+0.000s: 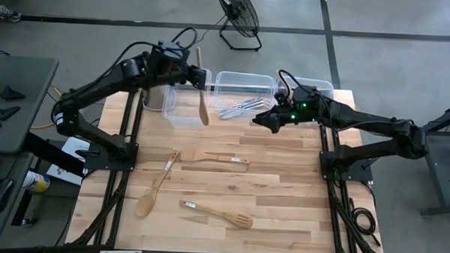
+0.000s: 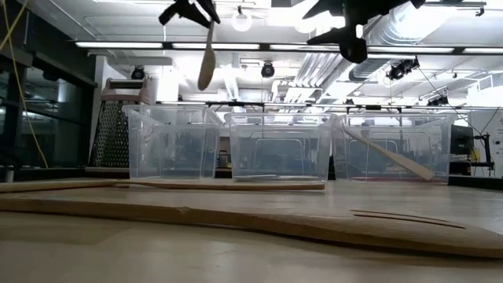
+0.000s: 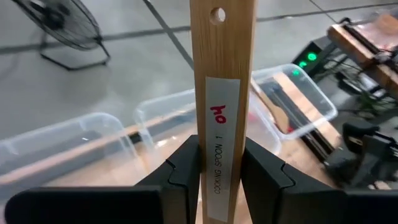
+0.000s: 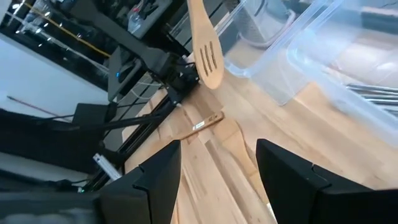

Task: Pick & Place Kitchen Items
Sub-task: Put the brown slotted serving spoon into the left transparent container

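Note:
My left gripper point(image 1: 191, 74) is shut on a light wooden slotted spoon point(image 1: 202, 103) above the left clear tub point(image 1: 177, 110); the low view shows the spoon point(image 2: 207, 59) hanging well over the tubs. My right gripper point(image 1: 261, 121) is open and holds nothing. It hovers over the table in front of the middle tub point(image 1: 245, 88), which holds silvery cutlery point(image 1: 239, 107). The right tub point(image 1: 318, 88) holds a wooden utensil point(image 2: 393, 156) leaning on its wall. A wooden spoon point(image 1: 154, 190), a spatula point(image 1: 224, 158) and a slotted spatula point(image 1: 220, 215) lie flat on the table. My left gripper pinches the slotted spoon's handle point(image 3: 225, 163) between its two fingers point(image 3: 186, 171), one on each narrow edge at the labelled stretch below the hole end point(image 3: 217, 14). The fingers lie across the handle, coming from the table's left. The spoon hangs near upright, blade point(image 4: 207, 57) down, lifted clear.
An upright metal box grater point(image 2: 118, 118) stands left of the left tub at the table's far edge. A floor fan point(image 1: 238, 18) stands beyond the table. The table's dark frame rails point(image 1: 127, 149) run along both sides. Bare wood point(image 1: 282, 196) lies on the near right.

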Controlling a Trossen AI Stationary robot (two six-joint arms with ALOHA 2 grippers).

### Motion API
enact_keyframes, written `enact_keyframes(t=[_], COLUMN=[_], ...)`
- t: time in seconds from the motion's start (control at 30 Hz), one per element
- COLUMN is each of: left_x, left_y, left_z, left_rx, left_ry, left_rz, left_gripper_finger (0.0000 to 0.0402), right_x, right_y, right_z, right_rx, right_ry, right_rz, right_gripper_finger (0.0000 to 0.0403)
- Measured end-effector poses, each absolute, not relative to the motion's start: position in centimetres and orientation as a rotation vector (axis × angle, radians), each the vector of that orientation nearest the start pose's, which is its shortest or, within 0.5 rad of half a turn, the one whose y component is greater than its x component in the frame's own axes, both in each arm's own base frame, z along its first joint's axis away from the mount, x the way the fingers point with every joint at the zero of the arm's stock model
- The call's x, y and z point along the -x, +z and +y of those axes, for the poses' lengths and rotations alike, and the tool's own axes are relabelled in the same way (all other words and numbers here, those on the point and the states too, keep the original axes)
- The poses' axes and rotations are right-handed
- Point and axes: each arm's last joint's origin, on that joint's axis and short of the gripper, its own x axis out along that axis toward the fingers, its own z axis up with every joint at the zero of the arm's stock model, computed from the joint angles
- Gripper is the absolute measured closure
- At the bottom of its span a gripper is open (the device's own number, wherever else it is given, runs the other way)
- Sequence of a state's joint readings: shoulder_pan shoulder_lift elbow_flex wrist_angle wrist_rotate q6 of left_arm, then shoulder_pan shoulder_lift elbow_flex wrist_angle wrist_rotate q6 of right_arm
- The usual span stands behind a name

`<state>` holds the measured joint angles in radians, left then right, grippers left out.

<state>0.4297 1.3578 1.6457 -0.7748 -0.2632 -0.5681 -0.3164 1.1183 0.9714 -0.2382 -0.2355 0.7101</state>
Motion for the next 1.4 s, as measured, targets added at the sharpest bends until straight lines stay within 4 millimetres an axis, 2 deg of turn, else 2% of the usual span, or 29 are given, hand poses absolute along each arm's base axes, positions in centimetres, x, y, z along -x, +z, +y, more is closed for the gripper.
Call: enact_keyframes(t=[0.23,0.37,0.47,0.8,1.07,1.27,1.4], left_x=[-22.7,-22.4,-23.0,-26.1,-27.7,-28.5,-28.7], left_y=[45.6,45.2,44.6,40.1,36.8,35.0,33.4], left_z=[11.7,11.9,12.3,15.1,18.0,19.8,20.9], left_rx=[0.479,0.429,0.391,0.344,0.320,0.371,0.424], left_ry=[0.958,1.038,1.081,1.133,1.111,1.078,1.096], left_rz=[0.300,0.340,0.384,0.644,0.823,0.874,0.925], left_gripper_finger=[0.0316,0.0316,0.0316,0.0313,0.0310,0.0310,0.0310], right_x=[-23.4,-23.4,-23.4,-23.4,-22.7,-21.1,-19.6], right_y=[32.8,32.8,32.8,32.7,31.4,30.7,31.1], right_z=[-7.1,-7.1,-7.1,-7.4,-7.5,-7.6,-8.4], right_rx=[-0.790,-0.795,-0.810,-0.789,-0.765,-0.760,-0.751], right_ry=[-0.261,-0.266,-0.269,-0.350,-0.513,-0.630,-0.691], right_rz=[0.312,0.310,0.308,0.293,0.402,0.506,0.496], right_gripper_finger=[0.0202,0.0202,0.0202,0.0202,0.0202,0.0202,0.0202])
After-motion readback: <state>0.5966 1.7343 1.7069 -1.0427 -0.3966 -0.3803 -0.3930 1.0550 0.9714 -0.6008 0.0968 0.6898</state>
